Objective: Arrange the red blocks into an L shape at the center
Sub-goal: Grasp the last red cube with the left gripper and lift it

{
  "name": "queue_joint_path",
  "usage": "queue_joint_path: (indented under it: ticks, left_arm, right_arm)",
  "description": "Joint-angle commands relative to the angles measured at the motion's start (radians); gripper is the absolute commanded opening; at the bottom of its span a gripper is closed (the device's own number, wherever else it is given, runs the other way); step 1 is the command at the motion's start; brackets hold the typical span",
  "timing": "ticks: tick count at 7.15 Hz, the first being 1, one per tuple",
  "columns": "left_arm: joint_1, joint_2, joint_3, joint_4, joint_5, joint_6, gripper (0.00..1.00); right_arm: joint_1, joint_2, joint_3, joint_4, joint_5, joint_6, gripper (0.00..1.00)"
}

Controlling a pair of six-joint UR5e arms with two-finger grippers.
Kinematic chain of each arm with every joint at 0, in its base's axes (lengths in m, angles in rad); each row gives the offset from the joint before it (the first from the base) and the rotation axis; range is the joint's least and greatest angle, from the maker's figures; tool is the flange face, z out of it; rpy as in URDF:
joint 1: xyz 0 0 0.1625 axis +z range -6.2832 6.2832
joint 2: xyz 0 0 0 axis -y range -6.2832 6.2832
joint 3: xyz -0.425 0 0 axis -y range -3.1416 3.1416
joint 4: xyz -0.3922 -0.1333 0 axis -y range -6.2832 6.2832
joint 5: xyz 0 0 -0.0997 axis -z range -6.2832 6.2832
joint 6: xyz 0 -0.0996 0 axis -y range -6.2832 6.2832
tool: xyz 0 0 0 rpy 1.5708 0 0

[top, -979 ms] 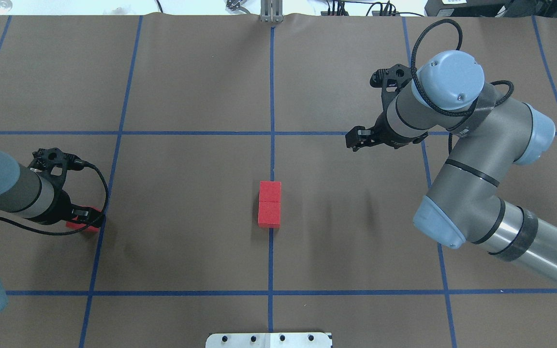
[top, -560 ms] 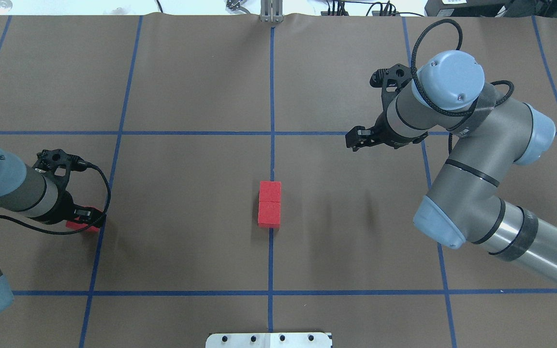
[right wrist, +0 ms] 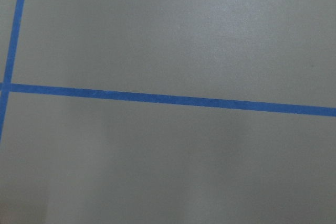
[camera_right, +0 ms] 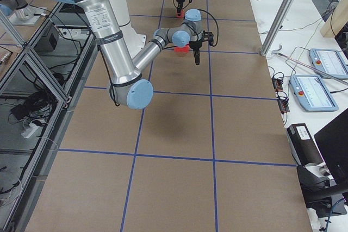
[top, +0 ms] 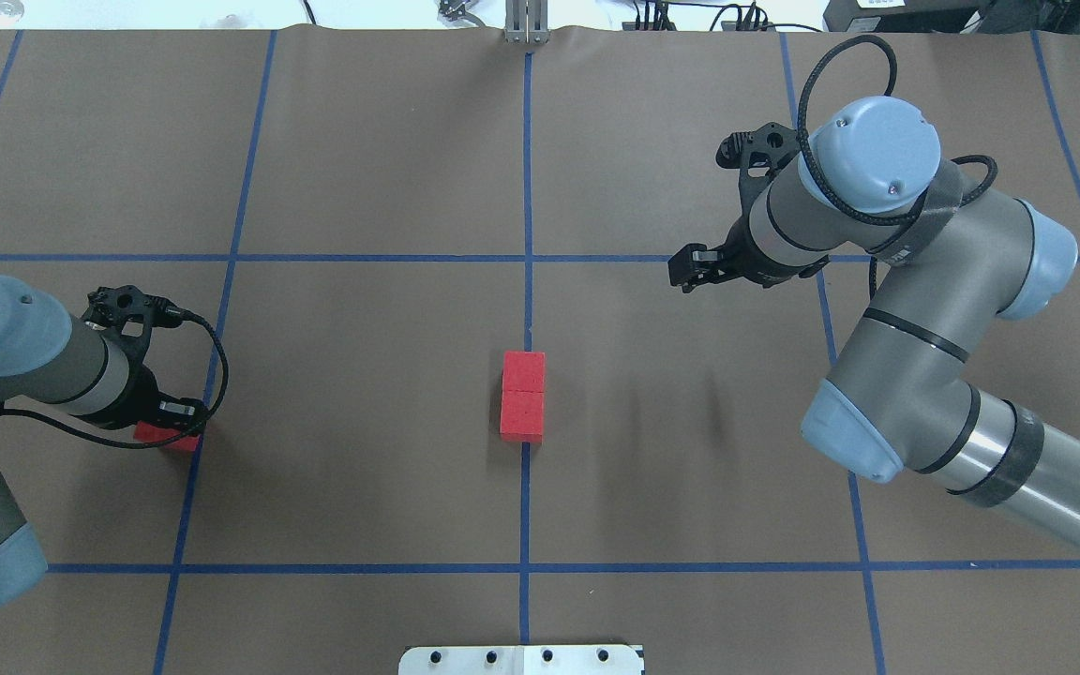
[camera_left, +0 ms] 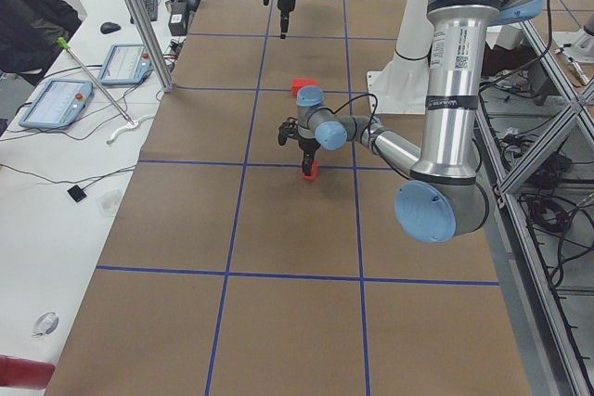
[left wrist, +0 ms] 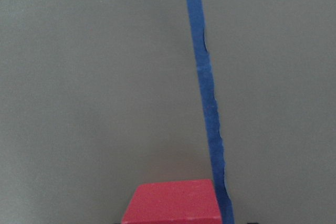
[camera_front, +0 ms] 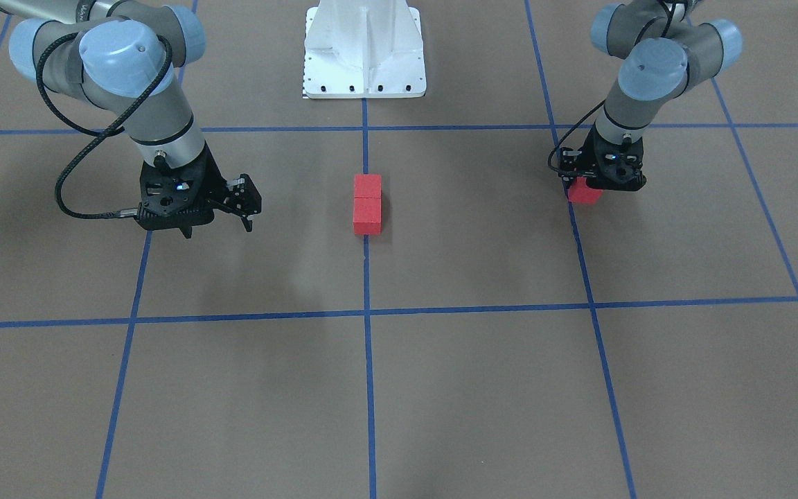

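Note:
Two red blocks [top: 523, 371] [top: 522, 416] lie touching in a short line on the centre tape line; they also show in the front-facing view [camera_front: 367, 186] [camera_front: 366, 216]. The third red block [top: 168, 436] is far to the left, under my left gripper [top: 174, 419], which is closing on it low at the table [camera_front: 584, 193]. The left wrist view shows that block [left wrist: 170, 202] at the bottom edge beside a blue tape line. My right gripper [top: 690, 272] is open and empty, hanging above the table right of the centre [camera_front: 217, 225].
Blue tape lines [top: 525, 187] divide the brown table cover into squares. The white robot base plate [camera_front: 364, 48] sits at the robot's edge. An operators' bench with tablets [camera_left: 60, 104] and an aluminium post [camera_left: 139, 25] runs along the far side.
My left arm has come down a little, and its gripper has begun to close on the red block under it. The right arm and the two centre blocks have not moved.

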Motion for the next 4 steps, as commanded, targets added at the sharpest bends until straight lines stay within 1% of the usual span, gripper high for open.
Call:
queue_joint_path:
  ticks: [1,2,3,4]
  left_arm:
    - [-0.02,-0.029,-0.038,0.046,-0.046,-0.003,0.0]
    - [-0.087,-0.157,-0.04,0.168,-0.113,-0.014,0.0]
    - [-0.083,-0.242,-0.034,0.256,-0.111,-0.155,0.0]
    - [-0.082,-0.3,0.006,0.275,-0.111,-0.336,0.0]
  right_arm:
    - [-0.001,0.0,-0.003,-0.002,0.0,0.0,1.0]
    - [-0.001,0.0,-0.003,0.0,0.0,0.0,1.0]
    - [-0.001,0.0,-0.004,0.0,0.0,-0.001,1.0]
    - [-0.001,-0.001,-0.004,0.0,0.0,-0.001,1.0]
